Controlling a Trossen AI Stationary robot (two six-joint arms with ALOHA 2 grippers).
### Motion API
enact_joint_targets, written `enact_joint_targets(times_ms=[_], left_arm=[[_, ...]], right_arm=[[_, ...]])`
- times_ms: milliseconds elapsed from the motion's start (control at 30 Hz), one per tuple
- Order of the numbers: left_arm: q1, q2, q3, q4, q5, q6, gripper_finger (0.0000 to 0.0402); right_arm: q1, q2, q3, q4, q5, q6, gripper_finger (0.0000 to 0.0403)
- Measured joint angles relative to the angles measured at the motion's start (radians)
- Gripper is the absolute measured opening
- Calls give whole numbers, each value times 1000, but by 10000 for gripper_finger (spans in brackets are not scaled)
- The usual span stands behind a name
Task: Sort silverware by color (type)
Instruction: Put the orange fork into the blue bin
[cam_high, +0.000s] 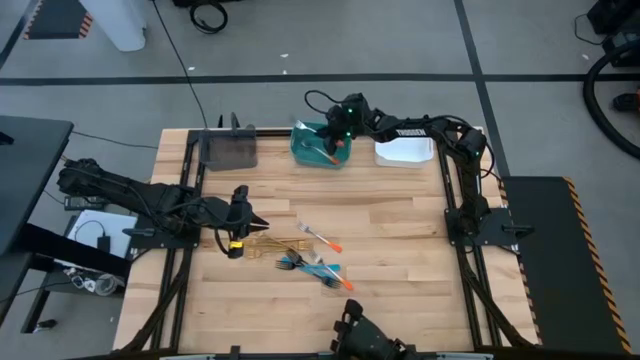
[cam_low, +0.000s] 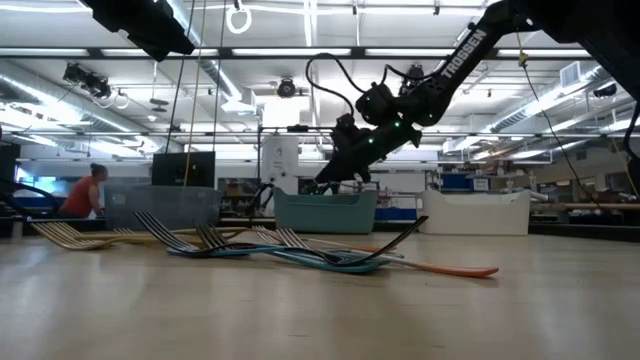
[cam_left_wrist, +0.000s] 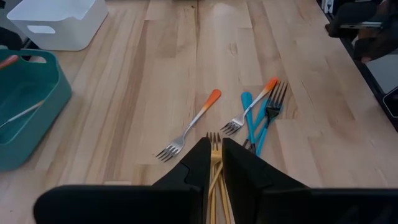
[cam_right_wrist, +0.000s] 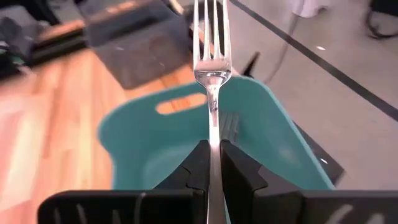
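Right wrist view puts a silver fork (cam_right_wrist: 211, 56) pinched upright between the closed fingers of the right gripper (cam_right_wrist: 212, 155), tines pointing away from the wrist. Just past the fingertips is the teal bin (cam_right_wrist: 273, 130), its open mouth directly beneath the held fork. Beyond that bin, farther from this gripper, sits the grey bin (cam_right_wrist: 134, 46). In the high view the right gripper (cam_high: 338, 128) hangs over the teal bin (cam_high: 305, 148), where an orange-handled piece (cam_high: 328, 157) already lies inside; the white bin (cam_high: 405, 152) is just beside it on the side toward the right arm's base.

Left wrist view shows the left gripper (cam_left_wrist: 213, 163) closed and empty, high above the gold forks (cam_left_wrist: 214, 149), whose tines poke out just ahead of the fingertips. A little ahead of those fingertips lies an orange-handled fork (cam_left_wrist: 189, 127), alone on the wooden table (cam_left_wrist: 155, 56). Beside it, slightly to one side of the gripper's line, is a small cluster: a second orange-handled fork (cam_left_wrist: 252, 109), a dark fork (cam_left_wrist: 272, 106) and blue-handled pieces (cam_left_wrist: 250, 115), crossing and touching each other. Off to the left stand the teal bin (cam_left_wrist: 31, 124) and, farther ahead, the white bin (cam_left_wrist: 56, 22).

From above, the left gripper (cam_high: 243, 222) is at the near end of the pile, with the loose cutlery spread just beyond it.
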Motion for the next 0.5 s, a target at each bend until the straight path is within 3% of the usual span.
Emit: enact_joint_targets(times_ms=[233,500], left_arm=[[0,0,0,0,0,0,50],[0,0,0,1,0,0,50]], right_arm=[[47,7,-21,-31,189,8,38],[90,8,-38,-40,325,19,38]])
